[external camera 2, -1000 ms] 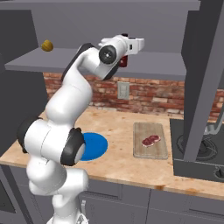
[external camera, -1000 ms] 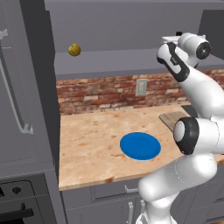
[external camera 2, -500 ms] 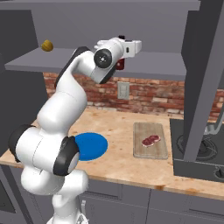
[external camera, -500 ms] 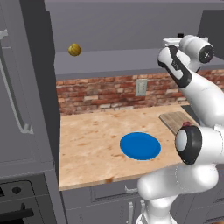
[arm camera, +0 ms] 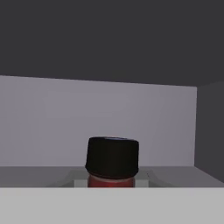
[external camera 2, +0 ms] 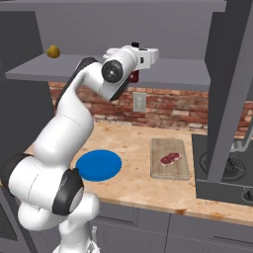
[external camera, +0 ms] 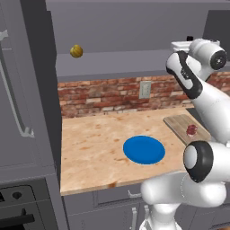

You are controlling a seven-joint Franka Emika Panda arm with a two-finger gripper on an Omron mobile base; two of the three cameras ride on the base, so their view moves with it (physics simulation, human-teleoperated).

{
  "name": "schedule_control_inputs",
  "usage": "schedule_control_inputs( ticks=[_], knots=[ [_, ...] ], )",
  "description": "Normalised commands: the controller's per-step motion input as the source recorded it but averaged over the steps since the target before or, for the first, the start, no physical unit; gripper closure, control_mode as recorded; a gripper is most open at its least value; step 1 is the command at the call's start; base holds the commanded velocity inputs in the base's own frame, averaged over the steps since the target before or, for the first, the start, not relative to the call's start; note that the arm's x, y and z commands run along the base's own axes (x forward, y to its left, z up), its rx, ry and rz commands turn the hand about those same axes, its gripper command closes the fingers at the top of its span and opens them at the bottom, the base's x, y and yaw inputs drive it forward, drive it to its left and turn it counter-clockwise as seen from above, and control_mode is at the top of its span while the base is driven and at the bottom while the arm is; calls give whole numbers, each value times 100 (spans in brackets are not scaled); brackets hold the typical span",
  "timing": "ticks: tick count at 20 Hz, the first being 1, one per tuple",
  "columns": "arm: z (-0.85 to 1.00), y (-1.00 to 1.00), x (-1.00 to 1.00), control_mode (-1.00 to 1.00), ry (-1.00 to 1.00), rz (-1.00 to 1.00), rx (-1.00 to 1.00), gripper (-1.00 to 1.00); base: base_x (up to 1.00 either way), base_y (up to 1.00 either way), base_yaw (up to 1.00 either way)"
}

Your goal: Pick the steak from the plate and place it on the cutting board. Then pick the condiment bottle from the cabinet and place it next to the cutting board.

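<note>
The right base view shows the small yellowish round fruit point(external camera 2: 53, 51) on the plain grey cabinet shelf point(external camera 2: 59, 71), the bright blue round plate point(external camera 2: 99, 165), then the marbled red-pink steak point(external camera 2: 170, 158) on the light wooden cutting board point(external camera 2: 170, 158). The two-finger gripper point(external camera 2: 134, 62), up at the shelf, is clamped on the slim dark brown-red condiment bottle point(external camera 2: 134, 75). The hand view adds its black cap point(arm camera: 112, 156) above a red neck.

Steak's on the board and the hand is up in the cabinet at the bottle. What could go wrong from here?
1. The gripper looks shut on the condiment bottle, whose black cap sits close to the hand; a shallow hold might let it slip on withdrawal.
2. The cabinet shelf edge lies just below; dropping too early could knock the bottle.
3. The steak fills the cutting board middle; set down beside it.
</note>
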Motion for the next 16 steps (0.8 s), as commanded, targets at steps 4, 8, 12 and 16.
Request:
schedule_control_inputs(
  ticks=[4,8,12,16],
  knots=[
    [0,0,-34,-100,0,0,0,100,0,0,0],
    [0,0,-34,-100,1,0,0,100,0,0,0],
    [0,0,-36,-100,2,0,0,100,0,0,0],
    [0,0,-38,-100,2,0,0,100,0,0,0]
  ],
)
